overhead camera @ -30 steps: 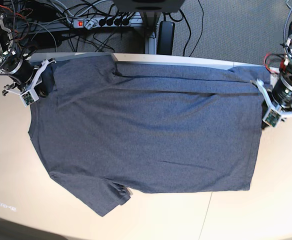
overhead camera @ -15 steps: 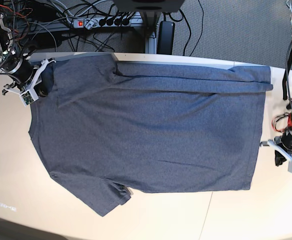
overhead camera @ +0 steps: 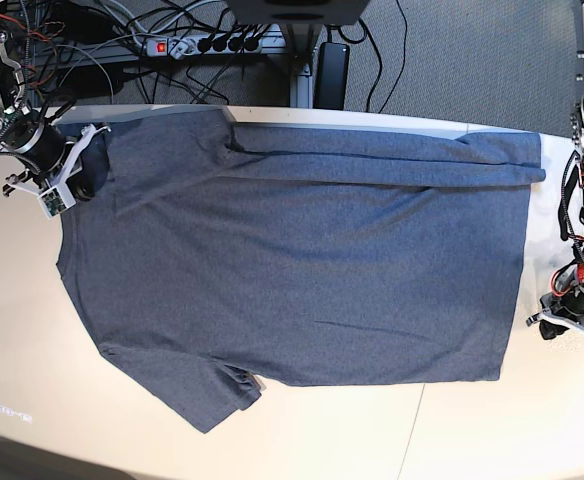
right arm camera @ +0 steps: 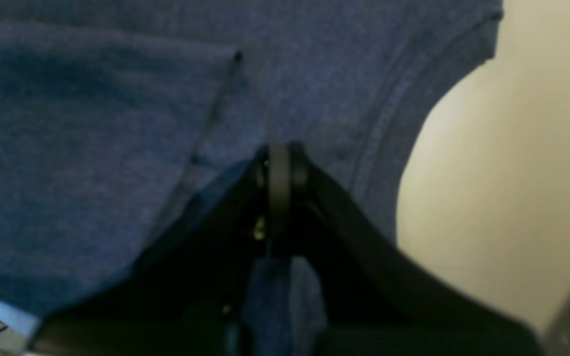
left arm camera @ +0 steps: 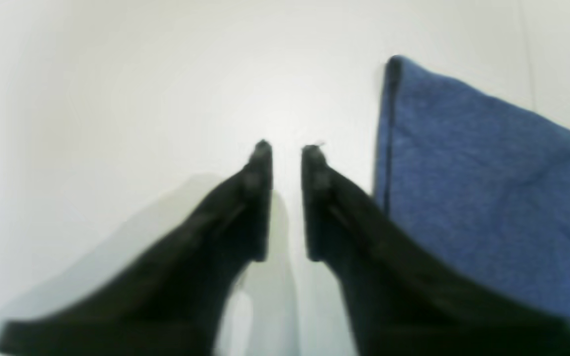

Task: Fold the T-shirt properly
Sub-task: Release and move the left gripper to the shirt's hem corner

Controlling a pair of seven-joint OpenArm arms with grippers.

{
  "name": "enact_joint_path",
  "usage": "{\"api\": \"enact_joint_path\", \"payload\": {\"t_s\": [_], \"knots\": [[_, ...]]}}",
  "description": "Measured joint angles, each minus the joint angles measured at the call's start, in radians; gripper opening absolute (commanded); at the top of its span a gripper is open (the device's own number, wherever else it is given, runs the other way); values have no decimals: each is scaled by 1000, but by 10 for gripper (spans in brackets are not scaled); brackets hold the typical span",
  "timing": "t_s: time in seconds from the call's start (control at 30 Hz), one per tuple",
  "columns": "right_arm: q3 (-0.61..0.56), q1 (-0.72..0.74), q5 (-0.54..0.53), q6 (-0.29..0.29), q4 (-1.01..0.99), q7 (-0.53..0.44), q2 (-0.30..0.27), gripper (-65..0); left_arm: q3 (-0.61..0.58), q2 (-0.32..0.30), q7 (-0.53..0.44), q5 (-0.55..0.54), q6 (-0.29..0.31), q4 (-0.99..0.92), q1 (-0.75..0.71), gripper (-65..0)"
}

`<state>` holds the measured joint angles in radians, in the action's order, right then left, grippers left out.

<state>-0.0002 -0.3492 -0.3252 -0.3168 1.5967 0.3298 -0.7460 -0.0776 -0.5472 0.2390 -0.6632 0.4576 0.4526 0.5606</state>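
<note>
The T-shirt [overhead camera: 302, 270] lies flat on the table, plain side up, collar toward the left, with a strip along its far edge folded over. My right gripper [overhead camera: 85, 168] is at the far left shoulder beside the collar. In the right wrist view that gripper [right arm camera: 280, 160] is shut on nothing, above the T-shirt [right arm camera: 92, 123]. My left gripper [overhead camera: 547, 352] hovers off the hem's near right part. In the left wrist view it [left arm camera: 286, 148] is open a little over bare table, nothing between its fingers, and the T-shirt [left arm camera: 488, 188] edge lies just to its right.
The light table [overhead camera: 372, 430] stretches around the shirt on the near, left and right sides. Beyond its far edge, on the floor, lie a power strip [overhead camera: 207, 44] and tangled cables [overhead camera: 102, 30]. A seam [overhead camera: 412, 430] runs across the near tabletop.
My left gripper has come down from above the shirt's right edge, moved along the hem toward the near side, and opened slightly. The right gripper stays in place, shut and empty.
</note>
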Motion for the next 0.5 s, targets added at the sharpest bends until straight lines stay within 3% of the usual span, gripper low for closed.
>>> {"api": "enact_joint_path", "payload": {"t_s": [0.07,0.33,0.5], "knots": [[0,0,0,0,0,0,1,-650,0,4,8,-24,0,0,4,-432],[0,0,0,0,0,0,0,-650,0,49,14,-3,3,0,7,-432],[0,0,0,0,0,0,0,-650,0,44,-39,30,3,0,8,-432]]}}
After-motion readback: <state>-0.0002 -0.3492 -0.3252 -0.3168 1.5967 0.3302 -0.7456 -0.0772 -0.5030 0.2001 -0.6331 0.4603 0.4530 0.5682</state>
